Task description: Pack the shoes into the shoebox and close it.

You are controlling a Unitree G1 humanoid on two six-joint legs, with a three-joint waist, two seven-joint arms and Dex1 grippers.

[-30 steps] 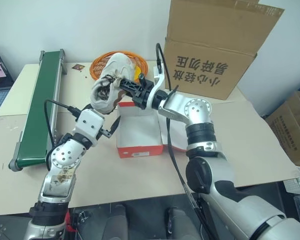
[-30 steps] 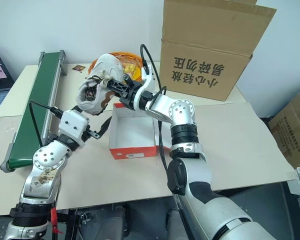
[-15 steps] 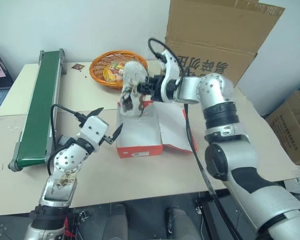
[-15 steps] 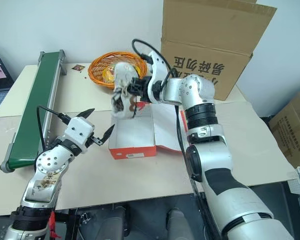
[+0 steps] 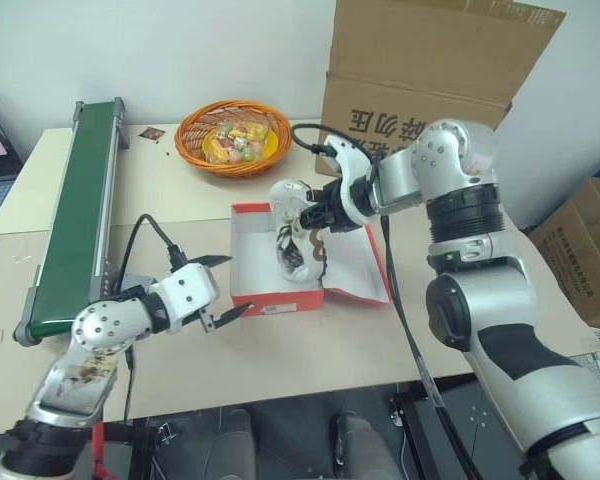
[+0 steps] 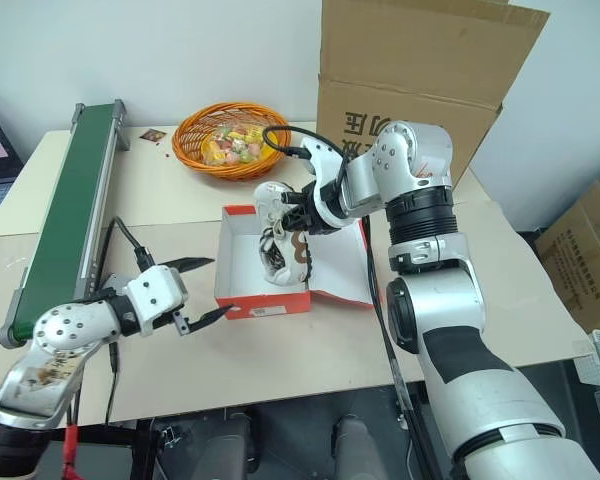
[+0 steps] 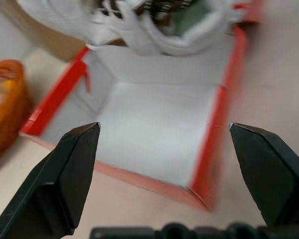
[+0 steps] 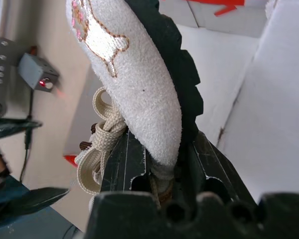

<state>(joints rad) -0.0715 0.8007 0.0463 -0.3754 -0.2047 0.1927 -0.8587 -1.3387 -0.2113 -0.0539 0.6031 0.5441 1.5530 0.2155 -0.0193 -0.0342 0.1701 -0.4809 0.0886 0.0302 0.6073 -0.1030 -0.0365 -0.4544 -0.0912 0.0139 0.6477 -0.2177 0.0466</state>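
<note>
Over the open flat red cardboard shoebox [image 5: 277, 300] mid-worktop | right gripper [image 5: 318, 212] clamps off-white lace-up sneaker [image 5: 298, 240], heel down inside | left gripper [image 5: 223, 286] gapes empty at box's left wall | risk: dangling laces snag rim.

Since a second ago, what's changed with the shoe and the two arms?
The right gripper, shut on the shoe, carried it down into the shoebox. The left gripper drew back beside the shoebox, jaws open. Shoebox and basket stayed put.
</note>
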